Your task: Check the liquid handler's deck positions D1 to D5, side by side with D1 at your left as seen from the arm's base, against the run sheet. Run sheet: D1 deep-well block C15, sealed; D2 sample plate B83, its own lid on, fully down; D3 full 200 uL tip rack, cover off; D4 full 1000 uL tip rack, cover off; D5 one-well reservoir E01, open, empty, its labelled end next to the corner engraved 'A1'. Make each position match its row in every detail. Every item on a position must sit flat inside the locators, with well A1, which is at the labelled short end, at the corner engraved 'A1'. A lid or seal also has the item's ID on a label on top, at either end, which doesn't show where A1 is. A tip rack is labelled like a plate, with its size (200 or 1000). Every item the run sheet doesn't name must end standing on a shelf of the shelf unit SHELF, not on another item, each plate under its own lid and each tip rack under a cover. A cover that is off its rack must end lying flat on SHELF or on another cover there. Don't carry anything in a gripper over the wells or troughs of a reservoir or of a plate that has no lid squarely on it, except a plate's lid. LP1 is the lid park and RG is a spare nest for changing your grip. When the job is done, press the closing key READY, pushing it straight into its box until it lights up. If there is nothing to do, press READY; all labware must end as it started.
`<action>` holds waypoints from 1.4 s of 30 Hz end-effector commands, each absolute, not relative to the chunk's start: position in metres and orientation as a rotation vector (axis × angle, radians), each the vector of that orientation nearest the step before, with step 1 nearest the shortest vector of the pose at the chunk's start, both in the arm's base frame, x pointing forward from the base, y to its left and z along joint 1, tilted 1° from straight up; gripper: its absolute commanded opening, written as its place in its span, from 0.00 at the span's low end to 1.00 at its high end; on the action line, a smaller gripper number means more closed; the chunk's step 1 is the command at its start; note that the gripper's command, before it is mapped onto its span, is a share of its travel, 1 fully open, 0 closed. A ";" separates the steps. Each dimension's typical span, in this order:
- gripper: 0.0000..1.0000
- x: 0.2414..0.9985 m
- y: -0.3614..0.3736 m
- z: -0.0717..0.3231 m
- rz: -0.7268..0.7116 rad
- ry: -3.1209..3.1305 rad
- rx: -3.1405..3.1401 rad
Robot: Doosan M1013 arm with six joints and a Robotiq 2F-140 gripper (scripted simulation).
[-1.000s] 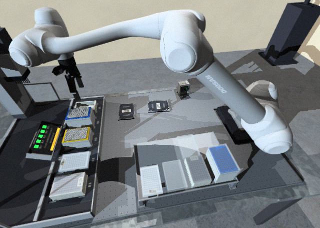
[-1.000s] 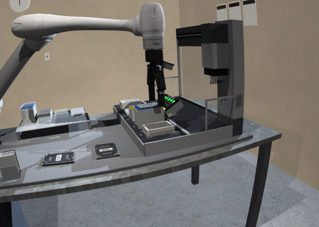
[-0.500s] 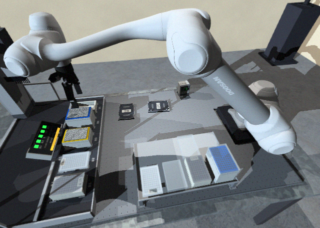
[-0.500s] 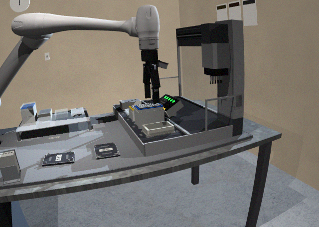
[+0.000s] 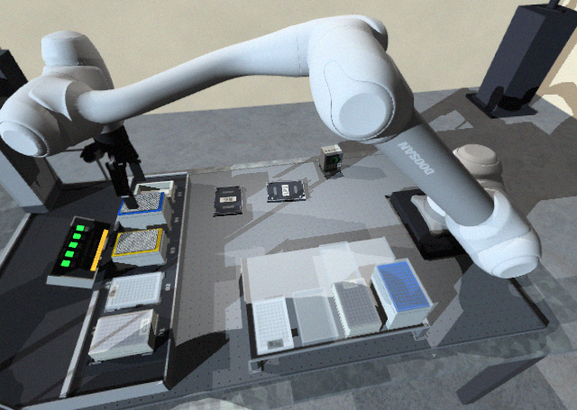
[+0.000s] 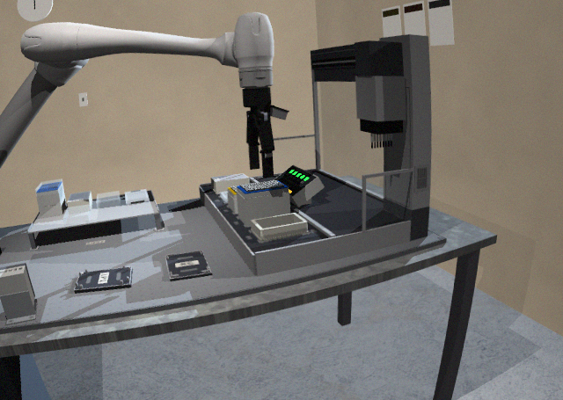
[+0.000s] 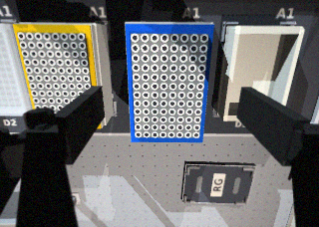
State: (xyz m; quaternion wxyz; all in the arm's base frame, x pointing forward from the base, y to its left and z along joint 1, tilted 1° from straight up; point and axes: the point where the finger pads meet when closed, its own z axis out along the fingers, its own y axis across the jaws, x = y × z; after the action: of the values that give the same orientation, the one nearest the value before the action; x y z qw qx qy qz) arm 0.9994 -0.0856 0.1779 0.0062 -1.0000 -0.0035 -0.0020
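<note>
My gripper (image 7: 170, 102) is open and empty. It hangs above the blue-framed tip rack (image 7: 169, 80) at D4, one finger on each side of it in the wrist view. The rack has no cover, and its holes show tips. The yellow-framed tip rack (image 7: 57, 68) stands to its left at D3, also uncovered. The cream one-well reservoir (image 7: 261, 70) stands open to its right at D5. In the top view the gripper (image 5: 123, 182) is over the blue rack (image 5: 141, 206). Further along the deck are the yellow rack (image 5: 139, 245), a lidded plate (image 5: 133, 290) at D2 and a sealed block (image 5: 123, 333) at D1.
The RG nest (image 7: 217, 182) lies on the table beside the deck, with the lid park (image 5: 285, 190) and the READY key box (image 5: 331, 158) further on. The shelf unit (image 5: 327, 293) holds a white plate, a clear cover and two covered racks. A green-lit status panel (image 5: 77, 247) sits beyond the deck row.
</note>
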 end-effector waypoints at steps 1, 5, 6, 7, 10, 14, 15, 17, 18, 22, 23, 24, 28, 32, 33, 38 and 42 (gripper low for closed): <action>0.79 1.000 -0.085 0.180 -0.009 -0.011 -3.129; 0.79 1.000 -0.085 0.180 -0.009 -0.010 -3.129; 0.79 1.000 -0.085 0.180 -0.009 -0.010 -3.129; 0.79 1.000 -0.085 0.180 -0.009 -0.010 -3.129; 0.79 1.000 -0.085 0.180 -0.009 -0.010 -3.129; 0.79 1.000 -0.085 0.180 -0.009 -0.010 -3.129; 0.79 1.000 -0.085 0.180 -0.009 -0.010 -3.129; 0.79 1.000 -0.085 0.180 -0.009 -0.010 -3.129; 0.79 1.000 -0.085 0.180 -0.009 -0.010 -3.129; 0.79 1.000 -0.085 0.180 -0.009 -0.010 -3.129; 0.79 1.000 -0.085 0.180 -0.009 -0.010 -3.129; 0.79 1.000 -0.085 0.180 -0.009 -0.010 -3.129; 0.79 1.000 -0.085 0.180 -0.009 -0.010 -3.129; 0.79 1.000 -0.080 0.180 -0.009 -0.011 -3.129; 0.79 1.000 -0.075 0.180 -0.009 -0.011 -3.129; 0.79 0.999 -0.060 0.180 -0.009 -0.011 -3.129; 0.79 0.999 -0.040 0.180 -0.009 -0.011 -3.129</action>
State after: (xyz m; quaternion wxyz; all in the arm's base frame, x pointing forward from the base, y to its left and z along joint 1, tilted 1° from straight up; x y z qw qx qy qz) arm 0.9991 -0.0520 0.1783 0.0062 -1.0000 -0.0035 -0.0019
